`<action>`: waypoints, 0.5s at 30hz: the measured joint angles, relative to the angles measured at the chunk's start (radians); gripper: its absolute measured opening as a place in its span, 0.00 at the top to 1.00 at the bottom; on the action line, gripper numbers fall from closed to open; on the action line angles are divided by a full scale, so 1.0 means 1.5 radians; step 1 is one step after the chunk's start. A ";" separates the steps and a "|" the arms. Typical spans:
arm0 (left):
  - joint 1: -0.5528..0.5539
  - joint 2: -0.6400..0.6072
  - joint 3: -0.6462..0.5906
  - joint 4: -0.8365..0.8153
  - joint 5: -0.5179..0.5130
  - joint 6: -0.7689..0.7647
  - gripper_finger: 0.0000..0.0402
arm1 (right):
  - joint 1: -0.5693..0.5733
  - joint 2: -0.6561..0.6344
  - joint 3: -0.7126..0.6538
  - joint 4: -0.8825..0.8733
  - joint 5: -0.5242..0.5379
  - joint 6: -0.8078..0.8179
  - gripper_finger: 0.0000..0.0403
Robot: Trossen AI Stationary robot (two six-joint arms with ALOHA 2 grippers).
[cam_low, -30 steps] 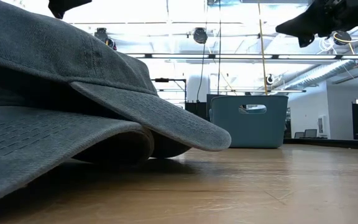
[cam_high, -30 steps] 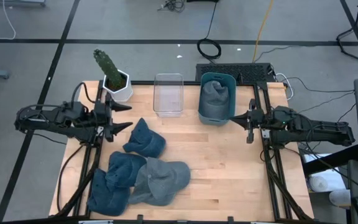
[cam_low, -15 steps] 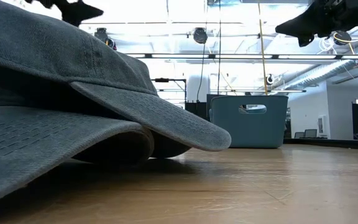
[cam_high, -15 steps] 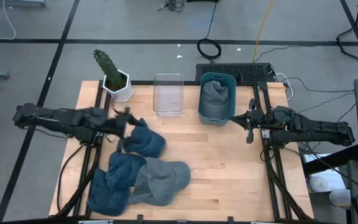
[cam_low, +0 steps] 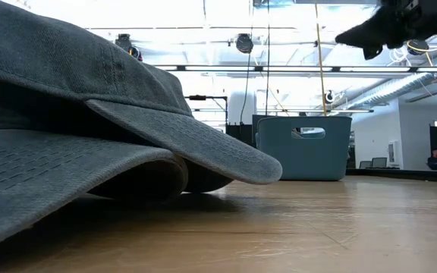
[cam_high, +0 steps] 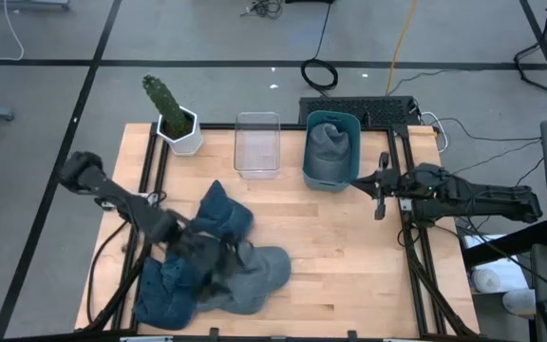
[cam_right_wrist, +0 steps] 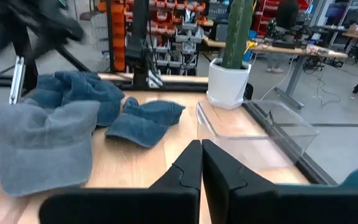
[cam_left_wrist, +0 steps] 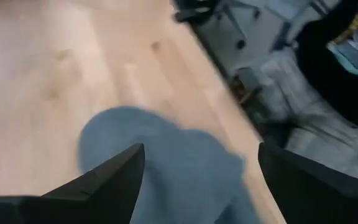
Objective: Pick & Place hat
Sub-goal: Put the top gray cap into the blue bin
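At least four caps lie in a pile near the table's near-left corner, blue and grey. My left gripper (cam_high: pixel 221 255) is open over this pile. In the left wrist view a grey cap (cam_left_wrist: pixel 166 165) lies between and below the spread fingers (cam_left_wrist: pixel 201 155). Another grey cap (cam_high: pixel 329 144) sits inside the teal bin (cam_high: pixel 307 171). My right gripper (cam_high: pixel 380 186) is shut and waits beside that bin, toward the table's right edge.
A clear plastic container (cam_high: pixel 257 142) and a potted cactus (cam_high: pixel 174 119) stand along the far edge, left of the teal bin. Bare wood lies between the cap pile and the right arm. The low view is filled by cap brims (cam_low: pixel 127 136), with the bin (cam_low: pixel 306 145) behind them.
My left arm has swung fast from the table's left edge toward the near edge and the middle, coming over the cap pile with its gripper tipped downward. The caps have stayed where they were.
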 joint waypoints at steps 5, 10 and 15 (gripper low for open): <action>-0.056 0.124 0.182 -0.147 -0.021 0.029 0.19 | 0.000 0.000 -0.031 0.053 0.001 -0.012 1.00; -0.079 0.186 0.225 -0.203 -0.098 0.032 0.19 | 0.000 0.000 -0.043 0.106 0.000 -0.002 1.00; -0.093 0.228 0.225 -0.300 -0.230 -0.009 0.19 | 0.000 0.000 -0.043 0.125 -0.001 0.026 1.00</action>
